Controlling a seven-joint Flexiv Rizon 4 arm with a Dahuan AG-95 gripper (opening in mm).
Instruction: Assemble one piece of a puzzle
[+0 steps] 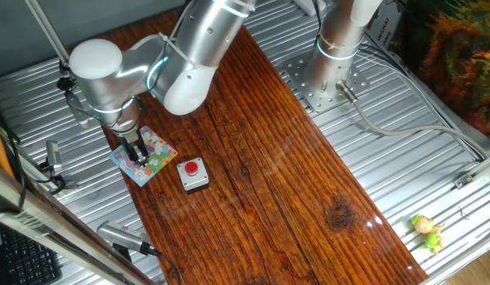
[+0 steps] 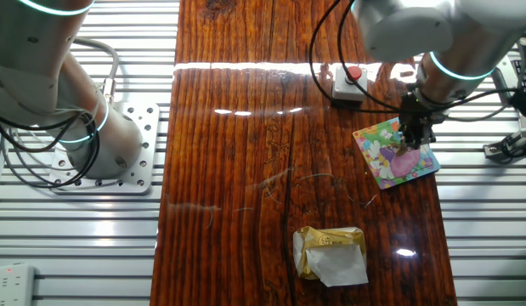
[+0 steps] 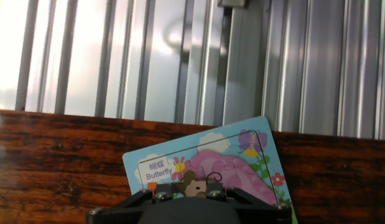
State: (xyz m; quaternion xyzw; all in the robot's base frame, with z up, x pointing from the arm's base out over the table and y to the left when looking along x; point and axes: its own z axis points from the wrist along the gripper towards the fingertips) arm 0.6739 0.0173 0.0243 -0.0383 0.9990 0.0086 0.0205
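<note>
The puzzle (image 1: 160,150) (image 2: 377,140) is a small pastel picture board lying at the edge of the wooden table, by the ribbed metal surface. In the hand view the puzzle (image 3: 242,162) shows a pink butterfly and the word "Butterfly". My gripper (image 1: 138,156) (image 2: 410,146) (image 3: 187,190) points straight down with its fingertips on or just above the board's middle. Its fingers stand close together with a narrow gap, and the butterfly's brown head shows between them. I cannot make out the piece as a separate thing; it may be hidden by the fingers.
A small grey box with a red button (image 1: 192,174) (image 2: 348,81) sits beside the board. A yellow wrapped packet (image 2: 330,252) lies on the wood. A second arm's base (image 1: 332,71) is bolted to the metal surface. A small yellow-green toy (image 1: 427,231) lies at the far corner.
</note>
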